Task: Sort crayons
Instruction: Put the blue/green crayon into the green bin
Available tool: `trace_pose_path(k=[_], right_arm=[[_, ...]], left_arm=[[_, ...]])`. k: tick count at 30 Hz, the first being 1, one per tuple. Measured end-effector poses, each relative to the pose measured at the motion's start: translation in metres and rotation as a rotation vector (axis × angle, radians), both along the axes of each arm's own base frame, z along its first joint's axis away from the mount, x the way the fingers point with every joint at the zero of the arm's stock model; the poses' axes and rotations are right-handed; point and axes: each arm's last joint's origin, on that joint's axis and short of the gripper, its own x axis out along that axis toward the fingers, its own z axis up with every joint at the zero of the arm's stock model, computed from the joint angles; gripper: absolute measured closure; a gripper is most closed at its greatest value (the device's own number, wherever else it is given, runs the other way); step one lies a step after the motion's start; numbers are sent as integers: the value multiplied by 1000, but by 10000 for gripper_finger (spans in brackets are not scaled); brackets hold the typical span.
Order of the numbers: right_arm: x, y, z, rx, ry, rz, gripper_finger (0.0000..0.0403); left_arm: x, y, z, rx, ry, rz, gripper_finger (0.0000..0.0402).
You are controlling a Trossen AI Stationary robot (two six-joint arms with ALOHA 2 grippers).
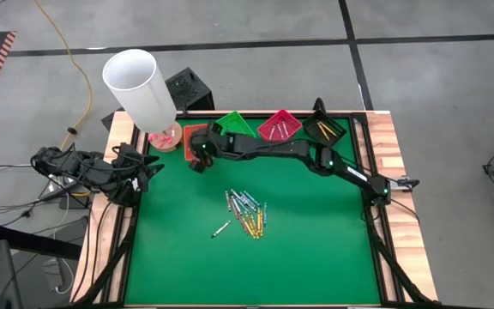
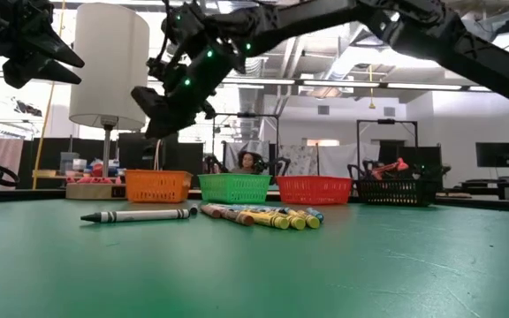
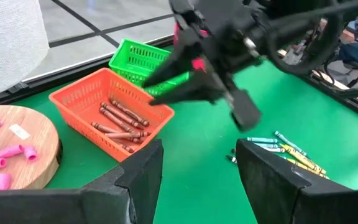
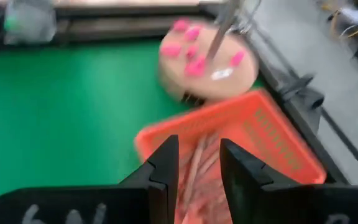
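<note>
My right gripper (image 4: 199, 165) hangs open above the orange tray (image 1: 192, 135) at the far left, its fingers slanting down toward it with nothing between them. Several brownish-red crayons (image 3: 120, 118) lie in that tray. A loose heap of yellow, blue and green crayons (image 1: 247, 212) lies on the green mat at mid-table, and a single greyish crayon (image 1: 221, 229) lies apart toward the near left. My left gripper (image 3: 197, 180) waits open and raised at the table's left edge, holding nothing.
The green tray (image 1: 236, 124), pink tray (image 1: 279, 126) and black tray (image 1: 324, 129) stand in a row along the far edge. A lamp with a white shade (image 1: 140, 81) stands on a round wooden base (image 3: 17, 146) left of the orange tray, with pink bits lying on it.
</note>
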Motion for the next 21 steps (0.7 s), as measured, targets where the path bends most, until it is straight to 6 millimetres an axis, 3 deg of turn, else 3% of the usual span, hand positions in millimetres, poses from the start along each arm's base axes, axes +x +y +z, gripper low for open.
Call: trace_pose_path(k=[9,21], right_arm=[[-34,53,34,3,247,110,290],[-84,118,56,31,552,208,290]], left_arm=[[0,0,0,2,-1,4,210],[0,0,0,-2,-1,2,210]])
